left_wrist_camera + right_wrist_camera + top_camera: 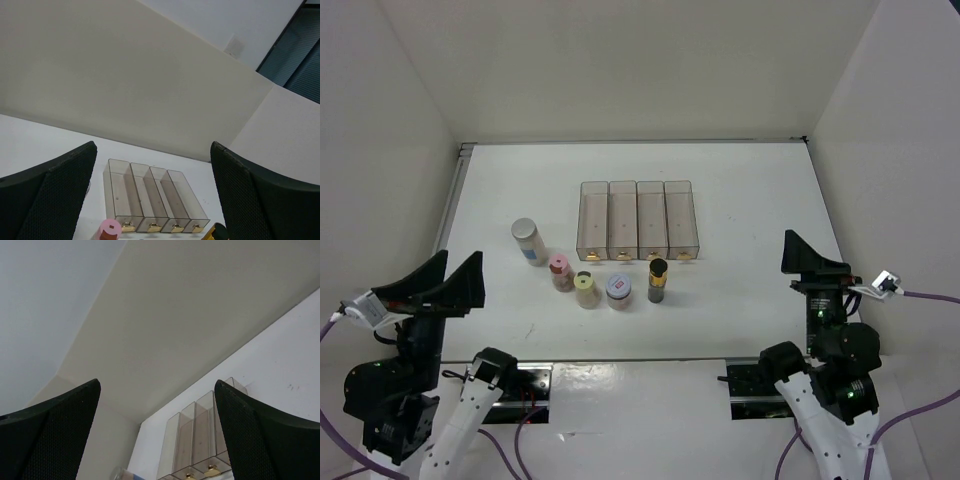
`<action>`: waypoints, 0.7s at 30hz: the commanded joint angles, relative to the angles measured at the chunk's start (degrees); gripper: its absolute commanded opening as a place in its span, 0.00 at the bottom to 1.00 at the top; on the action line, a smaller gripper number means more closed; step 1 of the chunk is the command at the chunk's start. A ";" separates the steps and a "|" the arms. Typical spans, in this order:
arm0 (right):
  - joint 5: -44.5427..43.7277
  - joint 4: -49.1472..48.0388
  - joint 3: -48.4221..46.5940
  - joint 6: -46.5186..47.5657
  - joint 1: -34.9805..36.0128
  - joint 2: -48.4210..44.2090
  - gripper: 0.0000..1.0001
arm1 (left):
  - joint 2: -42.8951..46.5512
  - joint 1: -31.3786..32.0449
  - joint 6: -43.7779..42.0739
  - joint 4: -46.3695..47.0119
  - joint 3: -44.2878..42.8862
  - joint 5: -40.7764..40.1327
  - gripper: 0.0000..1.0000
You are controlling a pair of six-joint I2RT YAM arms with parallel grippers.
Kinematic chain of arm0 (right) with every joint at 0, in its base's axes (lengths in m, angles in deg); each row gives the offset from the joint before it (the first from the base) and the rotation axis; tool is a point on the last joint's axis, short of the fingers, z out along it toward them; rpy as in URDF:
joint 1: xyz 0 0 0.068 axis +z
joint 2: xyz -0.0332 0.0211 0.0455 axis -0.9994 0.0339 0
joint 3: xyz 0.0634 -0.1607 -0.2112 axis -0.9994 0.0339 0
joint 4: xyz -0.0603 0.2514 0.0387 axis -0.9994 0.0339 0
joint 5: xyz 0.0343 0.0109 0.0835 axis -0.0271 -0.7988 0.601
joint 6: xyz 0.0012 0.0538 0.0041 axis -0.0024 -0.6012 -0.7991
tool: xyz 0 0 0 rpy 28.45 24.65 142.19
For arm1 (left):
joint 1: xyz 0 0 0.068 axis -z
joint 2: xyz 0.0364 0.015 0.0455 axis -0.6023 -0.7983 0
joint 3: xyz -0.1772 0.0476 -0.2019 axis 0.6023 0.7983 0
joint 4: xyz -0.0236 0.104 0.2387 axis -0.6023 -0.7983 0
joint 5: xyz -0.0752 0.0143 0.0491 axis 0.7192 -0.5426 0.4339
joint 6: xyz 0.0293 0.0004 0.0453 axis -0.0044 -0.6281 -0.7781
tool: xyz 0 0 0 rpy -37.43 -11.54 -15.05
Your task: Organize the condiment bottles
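Five condiment bottles stand in a loose row in front of the rack: a tall white bottle with a grey cap (528,240), a pink-capped one (561,271), a yellow-capped one (585,289), a squat pale-lidded jar (618,290) and a slim dark black-capped one (657,280). My left gripper (460,258) is open and empty, raised at the near left, apart from them. My right gripper (792,240) is open and empty at the near right. The left wrist view shows the left gripper (153,145), the pink cap (110,230) and the dark bottle's top (216,232). The right wrist view shows the right gripper (157,383).
A clear four-compartment rack (638,219) lies at the table's middle, its compartments empty, brass knobs facing the bottles. It also shows in the left wrist view (150,200) and the right wrist view (200,440). White walls enclose the table on three sides.
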 commanded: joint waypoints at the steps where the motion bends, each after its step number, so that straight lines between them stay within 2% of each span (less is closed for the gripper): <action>1: 4.98 -7.76 0.02 3.23 0.44 -3.42 0.99 | 7.52 0.15 1.76 0.76 -1.90 -2.35 1.00; 5: 7.89 -11.47 -0.77 4.29 0.44 0.69 0.99 | 3.32 0.15 0.54 0.07 -3.65 -1.30 1.00; 13: 14.83 -12.70 -15.09 10.96 0.44 22.58 0.99 | -23.04 0.15 -2.99 -6.42 -15.06 3.54 1.00; 17: 19.04 -10.69 -20.63 16.76 0.44 32.60 0.99 | -39.70 0.15 -2.99 -14.25 -22.98 0.12 1.00; 21: 21.25 -4.89 -29.66 21.16 0.44 47.78 0.99 | -50.64 0.15 -2.46 -20.23 -28.70 -2.70 1.00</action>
